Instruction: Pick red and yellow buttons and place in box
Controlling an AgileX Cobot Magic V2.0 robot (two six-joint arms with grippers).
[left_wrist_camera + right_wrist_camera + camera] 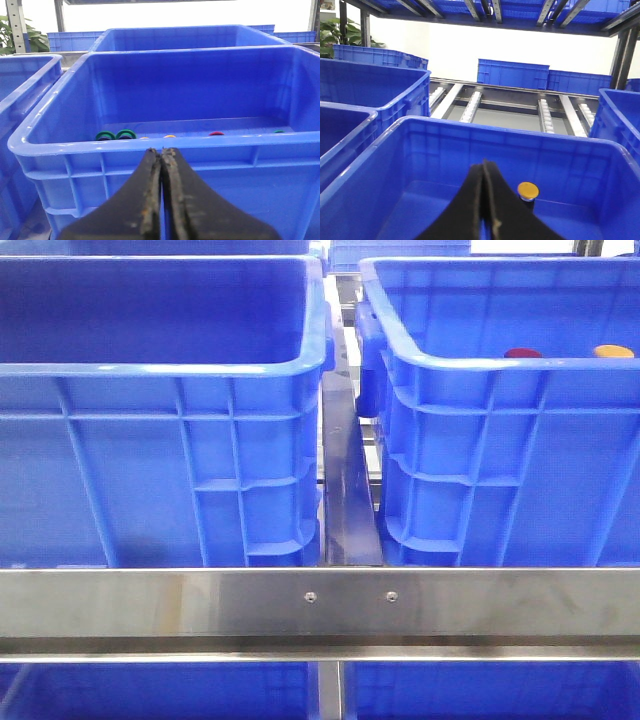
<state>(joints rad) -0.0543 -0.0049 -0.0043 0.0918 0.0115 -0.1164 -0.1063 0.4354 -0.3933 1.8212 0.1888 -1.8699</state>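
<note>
Both the left gripper [161, 195] and the right gripper [484, 202] have their jaws clenched on nothing. Just beyond the right jaws a small round yellow-orange button cap [528, 190] sits inside a deep bright-blue ribbed plastic crate [365, 182], and a small red button cap [522, 354] peeks over that crate's rim beside it. Ahead of the left jaws a matching blue crate [50, 150] holds several small rings and caps, so the likely slips are seizing a wrong-coloured piece, or descending clenched and knocking a tiny cap away.
</note>
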